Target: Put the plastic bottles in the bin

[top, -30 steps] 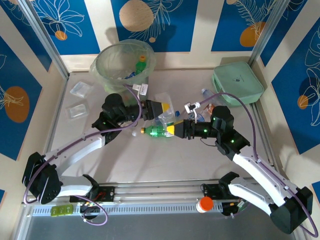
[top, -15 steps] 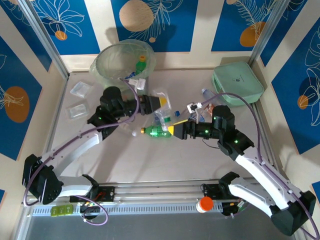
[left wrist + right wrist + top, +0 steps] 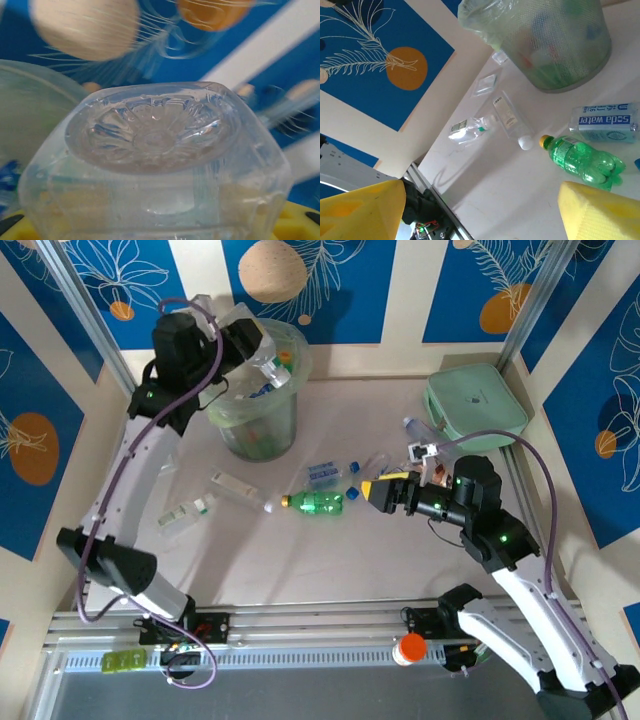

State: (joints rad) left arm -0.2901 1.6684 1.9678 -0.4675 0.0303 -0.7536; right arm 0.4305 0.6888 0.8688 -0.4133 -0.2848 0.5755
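A clear bottle [image 3: 160,150] is held base-outward above the bin [image 3: 255,425] at the upper left of the overhead view. It is clamped in the left gripper [image 3: 245,340], evidently for dropping in. Four more are counted on the surface [image 3: 330,560] mid-frame: one green bottle [image 3: 315,503] and three clear, with possibly others behind the right arm. The right gripper [image 3: 372,490] is spread wide and empty, facing the green one.

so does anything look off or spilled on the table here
Nothing spilled or broken. Lying on their sides: the green bottle in the middle, the soda water bottle next to it, and a crumpled-looking clear bottle further left. The bin stands upright.
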